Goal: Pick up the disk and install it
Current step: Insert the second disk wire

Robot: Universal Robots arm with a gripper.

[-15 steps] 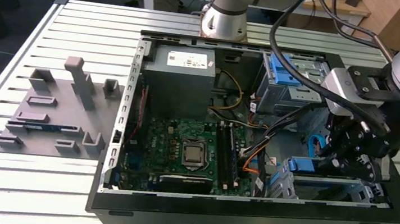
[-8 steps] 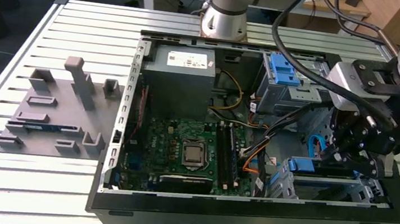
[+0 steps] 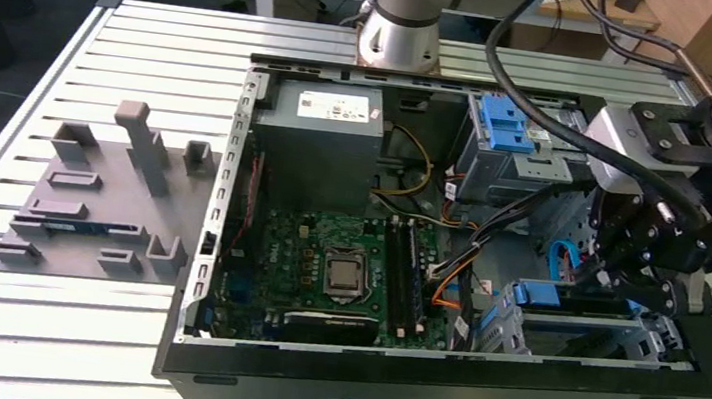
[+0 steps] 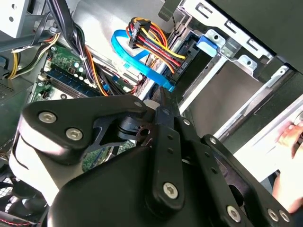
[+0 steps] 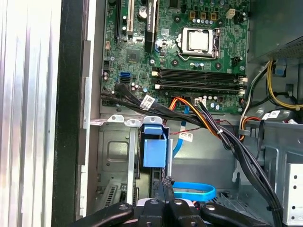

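Gripper (image 3: 616, 279) of single arm lowered into open computer case (image 3: 441, 395), at the exterior view's right, above the drive cage (image 3: 642, 343) in the near corner. Fingers drawn together to a narrow tip with no gap showing in both wrist views (image 4: 163, 99) (image 5: 164, 191), nothing visibly clamped between them. Disk (image 3: 546, 296) lying flat inside that drive cage, blue rail facing the motherboard (image 3: 322, 256), dark top partly hidden under the gripper linkage. Same blue rail end (image 5: 155, 151) seen in the first wrist view just beyond the fingertips, set between the cage's metal uprights; contact between tip and disk not possible to tell. Flat blue cable (image 3: 562, 258) looping beside the fingers, close to the tip in the second wrist view (image 4: 137, 61) and curling just beside it in the first wrist view (image 5: 194, 191). Bundle of red, yellow and orange wires (image 4: 151, 40) running above that cable. Grey metal box (image 3: 323, 135) with small white sticker at the far end of the case, well apart from the gripper. Second cage with blue latch (image 3: 505, 126) beside it, toward the exterior view's right. Case resting on slatted metal table (image 3: 47, 325), grey moulded fixture (image 3: 87, 199) at the exterior view's left, apart from the case
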